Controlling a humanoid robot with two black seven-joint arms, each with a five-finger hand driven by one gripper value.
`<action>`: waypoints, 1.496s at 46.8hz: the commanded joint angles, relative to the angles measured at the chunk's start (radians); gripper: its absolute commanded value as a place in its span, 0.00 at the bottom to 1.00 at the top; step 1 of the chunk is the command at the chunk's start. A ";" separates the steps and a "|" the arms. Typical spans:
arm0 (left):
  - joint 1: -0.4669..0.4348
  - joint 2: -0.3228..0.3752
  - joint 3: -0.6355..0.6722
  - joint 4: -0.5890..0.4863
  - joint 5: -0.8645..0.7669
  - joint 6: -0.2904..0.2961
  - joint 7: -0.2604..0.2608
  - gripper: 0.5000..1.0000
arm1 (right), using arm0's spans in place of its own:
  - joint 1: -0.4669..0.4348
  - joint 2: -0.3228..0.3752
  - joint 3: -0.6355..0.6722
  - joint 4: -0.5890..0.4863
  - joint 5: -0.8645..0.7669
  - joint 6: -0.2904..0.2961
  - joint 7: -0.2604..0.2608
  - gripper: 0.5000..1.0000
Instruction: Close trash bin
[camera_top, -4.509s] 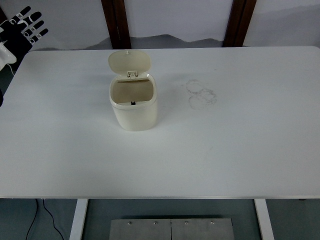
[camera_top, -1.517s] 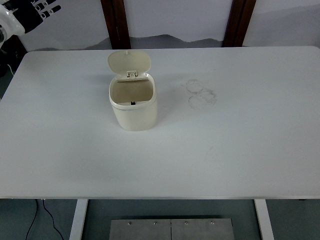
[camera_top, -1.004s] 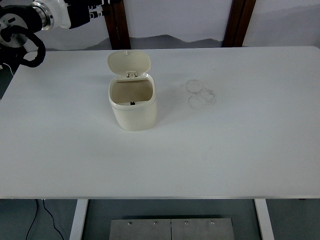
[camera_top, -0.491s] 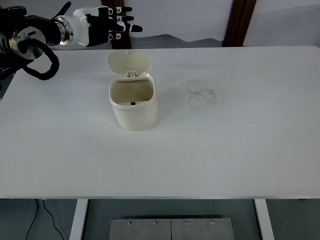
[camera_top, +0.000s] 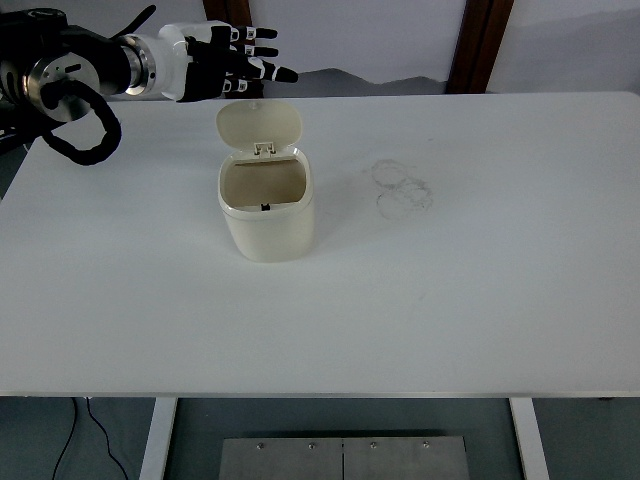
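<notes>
A small cream trash bin (camera_top: 268, 215) stands on the white table (camera_top: 450, 300), left of centre. Its hinged lid (camera_top: 259, 124) is tipped up at the back, and the inside shows empty. My left hand (camera_top: 235, 62) reaches in from the upper left, black with white bands on the fingers, fingers spread flat and holding nothing. It hovers just behind and above the raised lid, and I see no contact between them. The right arm is out of view.
Faint ring marks (camera_top: 403, 187) stain the tabletop right of the bin. Two dark wooden posts (camera_top: 478, 45) stand behind the table's far edge. A black cable loop (camera_top: 80, 125) hangs from my left forearm over the table's far left corner.
My left arm has swung in from the top left corner toward the right, and the hand has come lower, close to the raised lid. The bin has not moved.
</notes>
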 joint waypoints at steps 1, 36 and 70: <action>-0.015 0.004 0.012 -0.007 0.000 -0.002 0.002 1.00 | 0.000 0.000 0.000 0.000 0.000 0.000 0.000 0.99; -0.070 -0.003 0.078 -0.074 -0.017 0.013 0.039 1.00 | 0.000 0.000 0.000 0.000 0.000 0.001 0.000 0.99; -0.020 -0.012 0.107 -0.082 -0.029 0.014 0.039 1.00 | 0.000 0.000 0.000 0.000 -0.006 0.000 0.000 0.99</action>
